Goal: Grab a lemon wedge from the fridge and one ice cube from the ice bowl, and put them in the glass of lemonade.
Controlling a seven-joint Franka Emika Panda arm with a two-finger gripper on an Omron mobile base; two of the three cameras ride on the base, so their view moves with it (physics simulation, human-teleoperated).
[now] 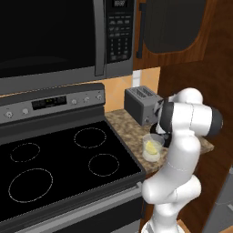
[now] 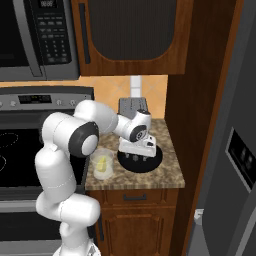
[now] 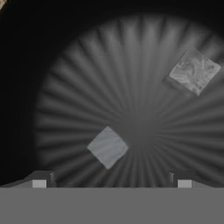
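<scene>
Hovering wide open, gripper [image 3: 111, 180] sits above ice bowl [image 3: 131, 87], one ice cube [image 3: 107, 147] between its tips.

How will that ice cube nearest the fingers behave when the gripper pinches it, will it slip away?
The nearer ice cube looks small, stiff and smooth-faced, so it may squirt sideways across the ice bowl floor. It sits turned diagonally between the open gripper tips, so they would probably meet corners first and twist it.

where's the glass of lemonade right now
The glass of lemonade stands on the granite counter, just left of the ice bowl and right of the stove.
</scene>
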